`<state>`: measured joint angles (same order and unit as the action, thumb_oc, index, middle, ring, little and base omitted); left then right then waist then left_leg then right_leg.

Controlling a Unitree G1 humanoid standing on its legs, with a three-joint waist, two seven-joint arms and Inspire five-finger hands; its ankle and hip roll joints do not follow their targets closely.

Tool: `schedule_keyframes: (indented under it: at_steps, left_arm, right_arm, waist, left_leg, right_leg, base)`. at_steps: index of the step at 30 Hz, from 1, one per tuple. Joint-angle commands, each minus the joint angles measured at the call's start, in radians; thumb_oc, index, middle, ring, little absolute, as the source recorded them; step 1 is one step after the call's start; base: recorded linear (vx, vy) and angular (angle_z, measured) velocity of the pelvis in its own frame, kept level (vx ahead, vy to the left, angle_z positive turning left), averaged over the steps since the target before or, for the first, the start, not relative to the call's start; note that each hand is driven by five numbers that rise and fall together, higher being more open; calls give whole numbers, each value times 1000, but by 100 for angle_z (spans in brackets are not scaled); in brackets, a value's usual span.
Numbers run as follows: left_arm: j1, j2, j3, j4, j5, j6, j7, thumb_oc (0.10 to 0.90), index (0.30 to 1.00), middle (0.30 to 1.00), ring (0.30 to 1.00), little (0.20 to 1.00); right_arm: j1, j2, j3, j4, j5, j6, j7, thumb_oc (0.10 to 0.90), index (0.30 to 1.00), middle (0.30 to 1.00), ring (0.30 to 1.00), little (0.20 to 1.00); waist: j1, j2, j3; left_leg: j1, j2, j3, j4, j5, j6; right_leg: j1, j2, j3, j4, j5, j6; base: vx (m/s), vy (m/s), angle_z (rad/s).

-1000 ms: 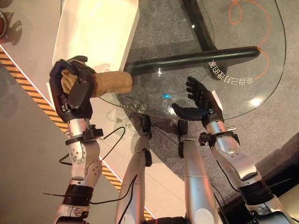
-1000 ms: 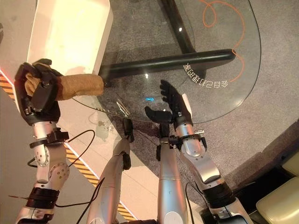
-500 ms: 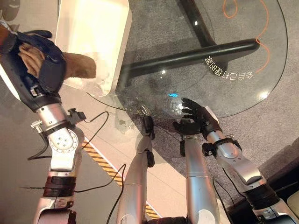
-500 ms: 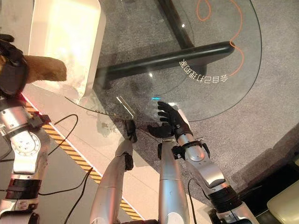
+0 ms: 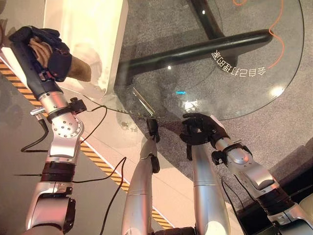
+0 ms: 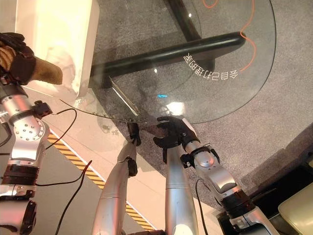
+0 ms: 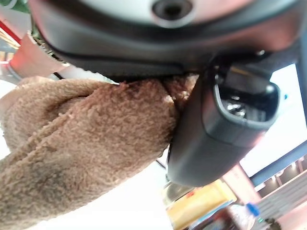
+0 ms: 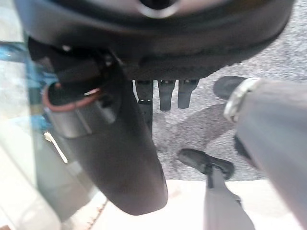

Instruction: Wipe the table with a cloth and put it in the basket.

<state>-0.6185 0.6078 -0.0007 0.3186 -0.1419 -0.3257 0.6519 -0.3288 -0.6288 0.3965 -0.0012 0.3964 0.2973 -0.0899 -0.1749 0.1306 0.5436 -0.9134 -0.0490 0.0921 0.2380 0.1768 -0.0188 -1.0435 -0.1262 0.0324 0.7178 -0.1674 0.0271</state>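
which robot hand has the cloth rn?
The left robot hand, raised by the white basket, fingers curled round the brown cloth. The right robot hand at the glass table's edge holds nothing.

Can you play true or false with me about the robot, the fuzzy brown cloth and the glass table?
1. The left hand holds the cloth. True.
2. The cloth is blue. False: it is brown and fuzzy.
3. The cloth lies flat in the middle of the table. False: it is in the left hand, at the white basket by the table's left edge.
4. The right hand is at the near edge of the table. True.
5. The right hand holds a second cloth. False: it holds nothing.
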Motion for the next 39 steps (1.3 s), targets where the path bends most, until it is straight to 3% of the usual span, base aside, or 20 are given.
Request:
schedule_keyframes:
  at_steps: [1, 8, 25, 26, 27, 28, 39]
  left_arm:
    - [-123, 134, 77, 38, 38, -65, 82, 100, 300, 300, 300, 200]
    - [-166, 146, 34, 135, 79, -59, 115, 100, 300, 300, 300, 200]
    - [-273, 175, -34, 253, 54, -1, 184, 103, 302, 302, 302, 203]
    - [-284, 175, -40, 255, 57, 3, 185, 438, 589, 589, 589, 538]
    - [-288, 175, -43, 257, 58, 3, 184, 679, 796, 796, 796, 779]
    - [-298, 175, -49, 260, 62, 7, 189, 800, 900, 900, 900, 900]
    - [-310, 156, -51, 252, 78, 30, 199, 800, 900, 900, 900, 900]
  right_arm:
    - [-26, -10, 14, 18, 27, -26, 1, 800, 900, 900, 900, 900]
    - [-47, -20, 22, 51, 53, -26, 2, 800, 900, 900, 900, 900]
    - [-101, -42, 25, 84, 110, -18, 3, 800, 900, 900, 900, 900]
    - [-105, -42, 26, 85, 112, -18, 1, 800, 900, 900, 900, 900]
    - [-106, -41, 26, 88, 111, -19, 1, 800, 900, 900, 900, 900]
    - [-110, -38, 27, 93, 112, -21, -1, 800, 900, 900, 900, 900]
    - [-118, -27, 20, 99, 101, -5, -8, 800, 900, 900, 900, 900]
  waist:
    - [-27, 28, -24]
    - [-33, 10, -24]
    - [-39, -6, -24]
    - [-40, -6, -24]
    - [-40, -6, -24]
    - [-41, -6, -24]
    - [-46, 5, -24]
  left_leg:
    - [-62, -8, -9, 231, -169, -33]
    - [-114, -5, -6, 259, -183, -34]
    - [-168, -14, -1, 276, -191, -40]
    - [-168, -14, -1, 274, -190, -40]
    - [-168, -14, -1, 274, -190, -40]
    - [-167, -14, 0, 273, -190, -40]
    - [-135, -26, 5, 254, -186, -44]
  right_leg:
    - [-14, 57, 100, -214, 149, 47]
    - [-63, 57, 102, -207, 160, 56]
    - [-114, 67, 111, -211, 177, 67]
    - [-115, 68, 111, -213, 179, 67]
    - [-115, 67, 111, -214, 179, 67]
    - [-115, 67, 111, -215, 179, 67]
    - [-92, 75, 118, -228, 179, 63]
  base:
    - [25, 32, 4]
    - [4, 4, 0]
    - [12, 24, -1]
    - [0, 0, 0]
    - [0, 0, 0]
    - [0, 0, 0]
    - [0, 0, 0]
